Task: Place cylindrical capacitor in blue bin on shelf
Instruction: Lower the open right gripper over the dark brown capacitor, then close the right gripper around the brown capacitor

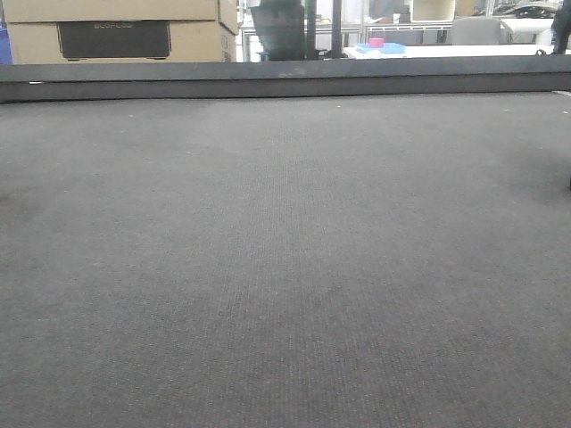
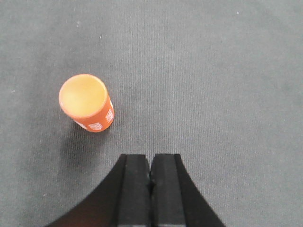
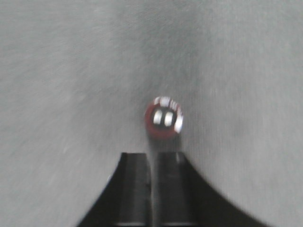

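Left gripper jaws closed, empty; right gripper same. Dark-red capacitor standing on grey worktop, blurry. Orange cylinder standing on worktop too.

**Capacitor on end on the grey mat**

In the right wrist view we see the cylindrical capacitor from above. It is a dark red round can standing upright, with two silvery terminals on its top face and white marks along the rim. It sits on the grey mat, at about 1 o'clock from the tips of the right gripper and just beside them. The view is blurred.
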